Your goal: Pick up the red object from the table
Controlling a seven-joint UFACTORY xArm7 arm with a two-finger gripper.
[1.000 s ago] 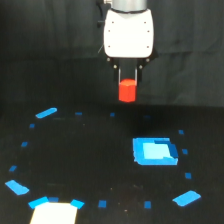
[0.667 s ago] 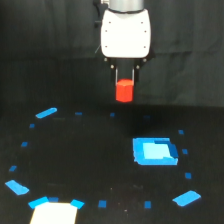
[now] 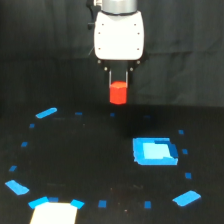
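Observation:
The red object [image 3: 118, 93] is a small bright red-orange short cylinder. It hangs in the air between my gripper's [image 3: 118, 89] two thin fingers, well above the black table [image 3: 90, 165]. The gripper is shut on it. The white gripper body sits above it at the top centre of the exterior view. The object's upper part is partly covered by the fingers.
A blue square patch [image 3: 155, 151] lies on the table below and to the exterior view's right of the gripper. Small blue tape marks ring the table. Larger blue marks lie at the left [image 3: 46, 113] and lower right [image 3: 186, 198]. A white patch [image 3: 54, 213] sits at the near edge.
The gripper has moved a little to the exterior view's left and slightly down with the red object held in it. Nothing on the table has moved.

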